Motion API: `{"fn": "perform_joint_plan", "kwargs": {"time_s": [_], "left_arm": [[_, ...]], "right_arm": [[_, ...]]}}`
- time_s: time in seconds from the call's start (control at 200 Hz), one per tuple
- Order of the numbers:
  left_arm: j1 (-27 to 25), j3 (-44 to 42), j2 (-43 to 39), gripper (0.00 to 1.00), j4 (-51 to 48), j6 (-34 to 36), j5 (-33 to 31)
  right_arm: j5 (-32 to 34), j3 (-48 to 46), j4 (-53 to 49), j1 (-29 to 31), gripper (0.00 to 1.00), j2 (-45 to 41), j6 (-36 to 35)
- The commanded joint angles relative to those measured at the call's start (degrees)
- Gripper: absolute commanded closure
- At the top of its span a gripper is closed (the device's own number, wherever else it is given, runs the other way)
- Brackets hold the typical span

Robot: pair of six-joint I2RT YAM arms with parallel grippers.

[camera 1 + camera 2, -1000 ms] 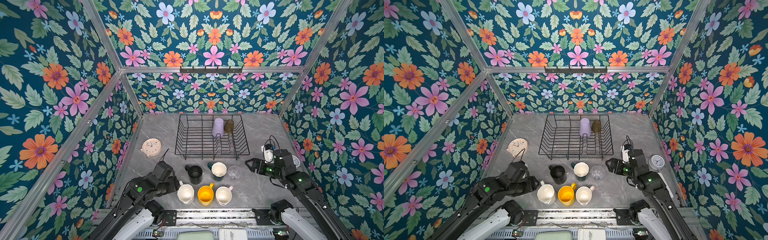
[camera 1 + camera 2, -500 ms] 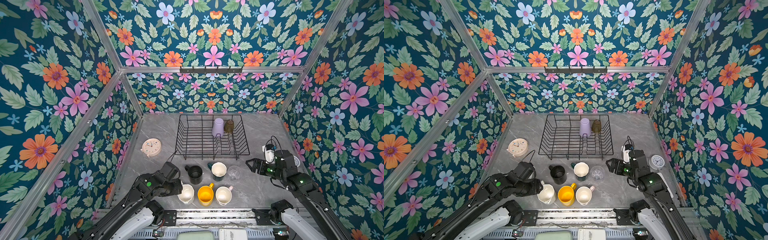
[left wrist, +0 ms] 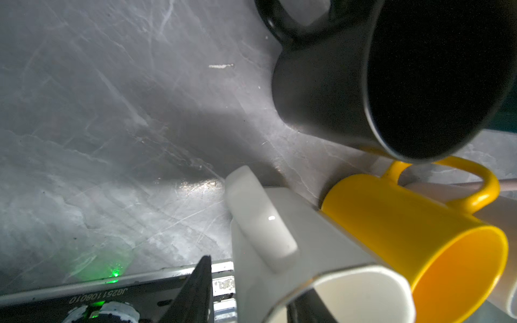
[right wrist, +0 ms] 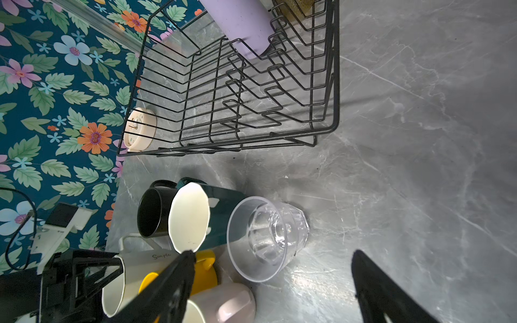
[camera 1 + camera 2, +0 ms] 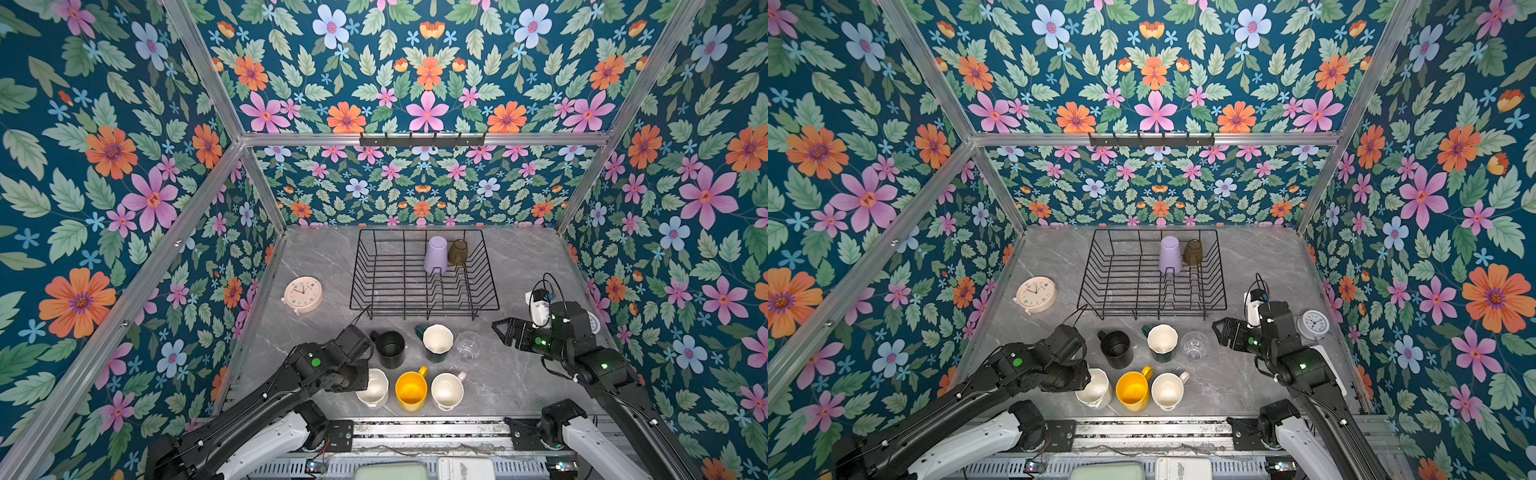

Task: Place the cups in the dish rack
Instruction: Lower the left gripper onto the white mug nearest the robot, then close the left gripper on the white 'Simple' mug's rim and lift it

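Observation:
Six cups stand in front of the dish rack (image 5: 424,308): white mug (image 5: 376,390), yellow mug (image 5: 410,390) and pale-pink mug (image 5: 446,390) in the front row, black mug (image 5: 390,350), dark-green mug (image 5: 437,338) and clear glass (image 5: 467,345) behind. In the rack a lilac tumbler (image 5: 435,255) and an olive tumbler (image 5: 457,252) stand upside down. My left gripper (image 3: 256,276) straddles the wall of the white mug (image 3: 321,251), one finger inside and one outside, with a gap at the outer finger. My right gripper (image 4: 273,253) is open beside the clear glass (image 4: 265,235), holding nothing.
A pink clock (image 5: 302,294) sits left of the rack and a white clock (image 5: 1313,325) by the right wall behind my right arm. A black hook rail (image 5: 422,139) hangs on the back wall. Floral walls close in three sides.
My left gripper has moved right to the white mug, dipped one finger into it and narrowed its jaws. The right arm has stayed still.

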Motion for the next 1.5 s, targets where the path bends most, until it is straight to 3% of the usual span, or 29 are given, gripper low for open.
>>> {"fn": "perform_joint_plan", "kwargs": {"time_s": [0.0, 0.675, 1.04, 1.35, 1.495], "left_arm": [[-0.3, -0.3, 0.8, 0.63, 0.5, -0.7, -1.9], [-0.8, 1.1, 0.0, 1.00, -1.9, -0.7, -5.1], [-0.8, 7.6, -3.3, 1.00, -9.4, -0.5, -11.2], [-0.8, 20.5, -5.9, 1.00, -18.4, 0.0, -20.5], [-0.8, 26.8, -4.5, 1.00, -17.5, 4.1, -25.5]], "right_arm": [[0.7, -0.1, 0.3, 0.1, 0.13, -0.1, -0.9], [0.3, -0.8, 0.4, 0.1, 0.13, -1.1, -0.6], [-0.2, -0.4, 0.3, 0.1, 0.13, -0.8, -0.3], [-1.0, 0.3, 0.6, 0.1, 0.13, -0.5, -0.5], [-1.9, 0.4, 1.8, 0.1, 0.13, -0.2, -0.3]]}}
